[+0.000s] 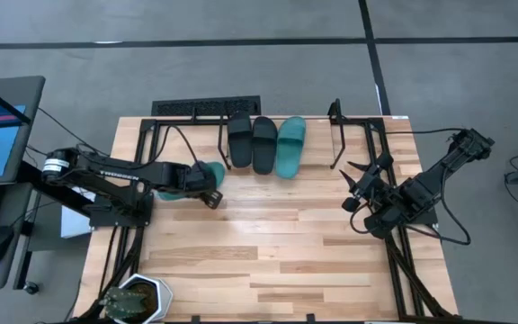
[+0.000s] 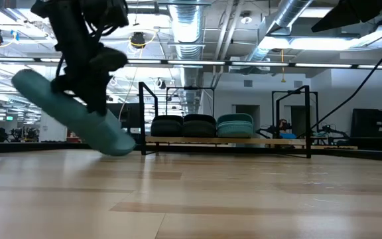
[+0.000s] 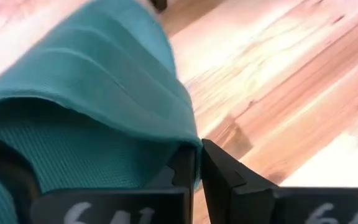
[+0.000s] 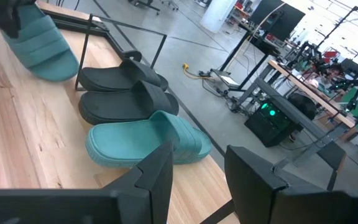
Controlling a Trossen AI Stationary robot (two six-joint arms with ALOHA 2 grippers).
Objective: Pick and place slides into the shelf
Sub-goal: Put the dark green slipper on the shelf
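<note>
Left gripper (image 3: pixel 197 180) clamped tight on the fourth slide (image 2: pixel 71 113), dark fingers (image 3: pixel 225 180) pinched almost together on the edge of its wide strap. Ribbed teal foam over the strap, finer woven-looking texture beneath it. Held clear of the tabletop (image 1: pixel 277 243), tilted, one rounded end dipping low toward the planks in the low view. From above, teal slide (image 1: pixel 187 177) mostly tucked under the dark arm, left of the shelf's occupied stretch.

On the shelf (image 1: pixel 335 135): thin black metal rods, two upright posts, low open frame at the far edge of the pale wood-plank tabletop. Three slides parked side by side, touching — two black slides (image 1: pixel 253 142), matte and smooth, then one teal slide (image 1: pixel 290 146) with the same ridged strap, soft rounded soles all in a row.

Right gripper (image 4: pixel 194 177) hanging off to the right side, well apart from the shelf, angular black fingers spread with a clear gap and nothing between them.

Black slotted flat grille (image 1: pixel 205 107) lying just beyond the tabletop's far edge.
</note>
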